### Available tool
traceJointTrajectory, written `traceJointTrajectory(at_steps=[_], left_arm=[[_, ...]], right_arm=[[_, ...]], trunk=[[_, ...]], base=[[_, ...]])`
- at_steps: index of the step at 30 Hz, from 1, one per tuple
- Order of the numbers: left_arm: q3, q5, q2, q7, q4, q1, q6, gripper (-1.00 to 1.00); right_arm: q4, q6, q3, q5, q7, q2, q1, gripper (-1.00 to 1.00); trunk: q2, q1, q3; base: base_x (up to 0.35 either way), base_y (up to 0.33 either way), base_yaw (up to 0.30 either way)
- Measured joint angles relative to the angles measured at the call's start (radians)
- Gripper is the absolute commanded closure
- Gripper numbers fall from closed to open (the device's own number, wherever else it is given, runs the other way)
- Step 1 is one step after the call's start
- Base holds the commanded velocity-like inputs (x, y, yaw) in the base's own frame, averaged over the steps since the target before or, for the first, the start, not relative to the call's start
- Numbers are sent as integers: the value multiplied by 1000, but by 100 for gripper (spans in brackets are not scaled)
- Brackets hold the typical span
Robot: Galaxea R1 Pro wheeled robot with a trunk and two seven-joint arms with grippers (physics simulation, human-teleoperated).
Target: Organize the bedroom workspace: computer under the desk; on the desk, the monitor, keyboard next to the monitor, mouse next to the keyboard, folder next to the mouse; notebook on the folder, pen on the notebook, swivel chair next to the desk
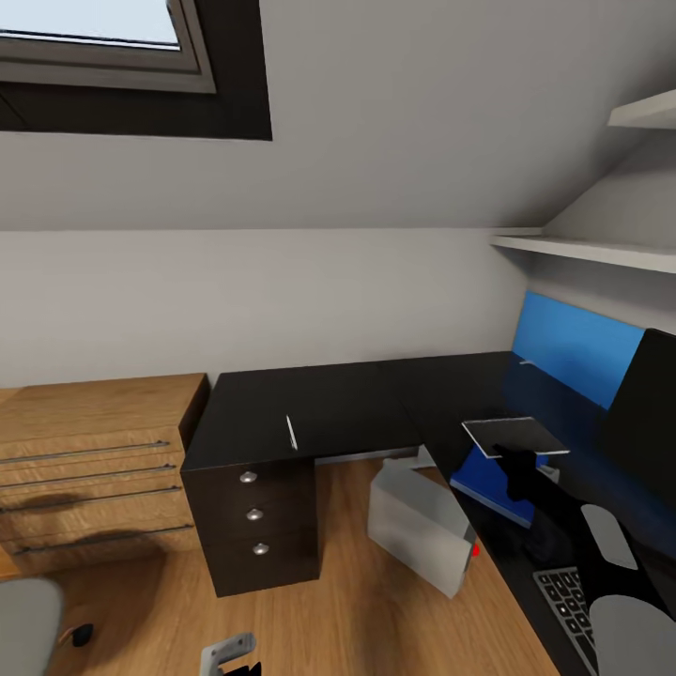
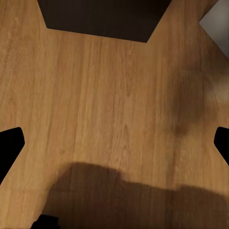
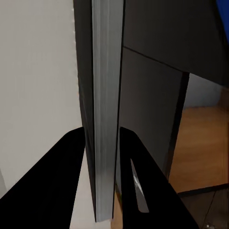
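Note:
My right gripper (image 1: 515, 462) is shut on the dark notebook (image 1: 514, 437), holding it flat just above the blue folder (image 1: 493, 490) on the black desk (image 1: 357, 399). Seen along the right wrist, the notebook (image 3: 105, 119) stands edge-on between the black fingers (image 3: 62, 186), gripper (image 3: 101, 134). The white pen (image 1: 291, 432) lies on the desk's left wing; pen (image 3: 136, 187). The keyboard (image 1: 569, 601) and monitor (image 1: 648, 413) sit at the right. The computer (image 1: 418, 524) stands tilted on the floor under the desk. My left gripper (image 2: 114, 145) hangs open over bare floor.
A light-wood drawer unit (image 1: 94, 469) stands left of the desk's black drawer pedestal (image 1: 253, 516). The grey swivel chair (image 1: 26, 624) shows at the bottom left with a small dark object (image 1: 83, 634) on the floor beside it. White wall shelves (image 1: 591, 249) hang above the desk's right side.

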Motion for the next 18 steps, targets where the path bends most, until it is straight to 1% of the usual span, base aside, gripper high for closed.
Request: traceJointTrajectory(at_steps=[5,7,11,13,18], left_arm=[[0,-1,0,0,0,0,0,-100],[0,-1,0,-1,0,0,0,-100],[0,-1,0,-1,0,0,0,-100],[0,-1,0,-1,0,0,0,-100],[1,-1,0,-1,0,0,-1,-100]], right_arm=[[1,-1,-2,5,-53,2,0,100],[2,-1,-2,5,-64,2,0,100],[15,-2,-2,8,-71,2,0,100],[44,-13,-1,9,-72,1,0,100],[64,-43,1,6,-72,0,0,100]], trunk=[[0,0,0],[0,0,0],[0,0,0],[0,0,0],[0,0,0]], base=[[6,0,0],[1,0,0],[0,0,0],[0,0,0],[0,0,0]])
